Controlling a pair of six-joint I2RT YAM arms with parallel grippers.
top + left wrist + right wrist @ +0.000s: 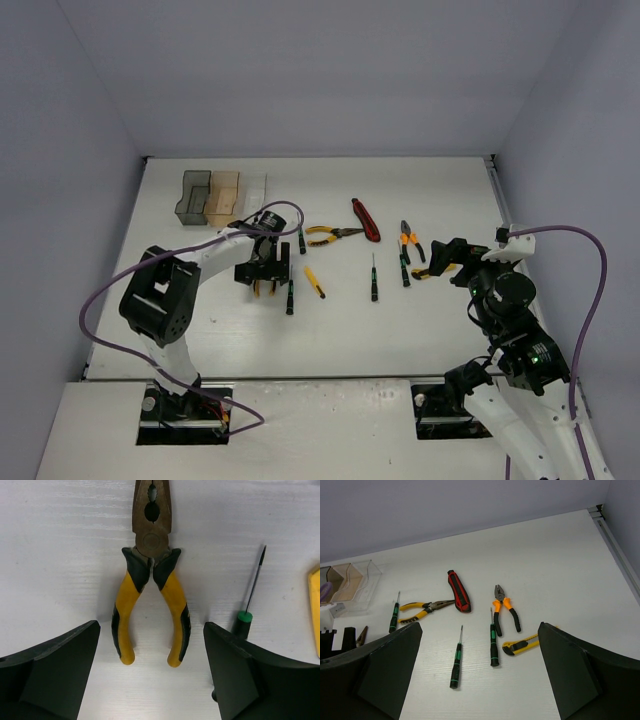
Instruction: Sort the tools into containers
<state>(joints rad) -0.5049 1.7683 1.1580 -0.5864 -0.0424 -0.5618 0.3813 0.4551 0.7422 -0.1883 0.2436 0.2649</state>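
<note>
At the far left of the surface (340,335), three containers are set in a row: a smoky grey bin (192,198), an amber bin (223,197) and a clear bin (254,192). What lies inside them cannot be made out.

Just nearer than the bins, the left arm is bent at the elbow and reached forward, its wrist turned down. The left pincer (150,640) is held over a pair of yellow-and-black pliers (150,587). This pincer is spread wide, with one finger on either side of the handles and no contact seen. The pliers lie flat, head pointing away from the wrist camera, handles slightly splayed.

The pliers are judged stiff and rather heavy at the steel head, with rubbery grips that should not slip. A hold across both handles, close to the pivot, is judged soundest, so that the head does not droop. A thin green-collared screwdriver (248,597) lies just beside the finger at the right of the wrist view, and it could be nudged as the pincer closes.

Further right, long-nosed yellow pliers (330,234), a red-handled tool (366,220) and orange-handled pliers (410,240) are laid apart on the surface. A yellow utility knife (522,645) lies near the right arm.

The right arm is folded back on itself, its wrist raised and tilted toward the tools. The right pincer (480,630) is spread wide and nothing is held in it.
</note>
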